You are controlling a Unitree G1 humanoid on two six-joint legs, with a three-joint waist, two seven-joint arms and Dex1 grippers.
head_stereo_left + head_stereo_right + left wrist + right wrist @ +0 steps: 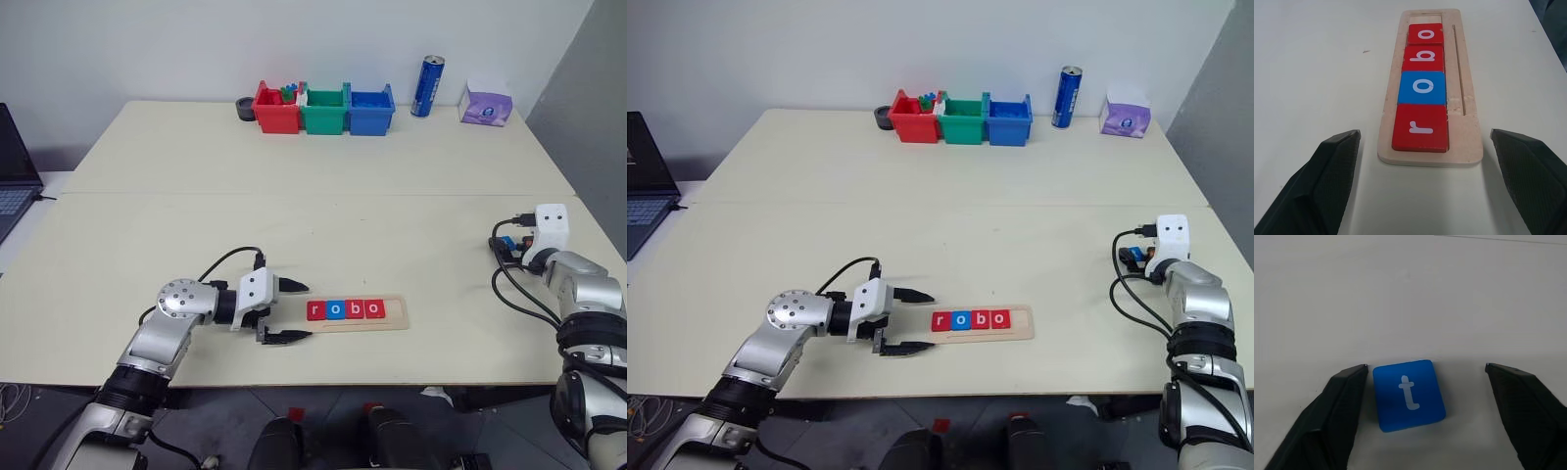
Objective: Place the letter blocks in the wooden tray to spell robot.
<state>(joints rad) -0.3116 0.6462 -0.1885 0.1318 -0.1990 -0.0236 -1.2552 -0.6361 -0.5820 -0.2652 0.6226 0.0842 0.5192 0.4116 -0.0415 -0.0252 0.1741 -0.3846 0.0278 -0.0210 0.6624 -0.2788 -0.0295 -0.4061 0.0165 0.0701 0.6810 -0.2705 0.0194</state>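
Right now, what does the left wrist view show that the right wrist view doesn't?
Left wrist: pale wooden tray holding four square letter tiles, red r, blue o, red b, red o, last slot bare. Right wrist: blue square t tile flat on the table, between the open right end effector fingers, untouched. Both: pale tabletop, two open black fingers.
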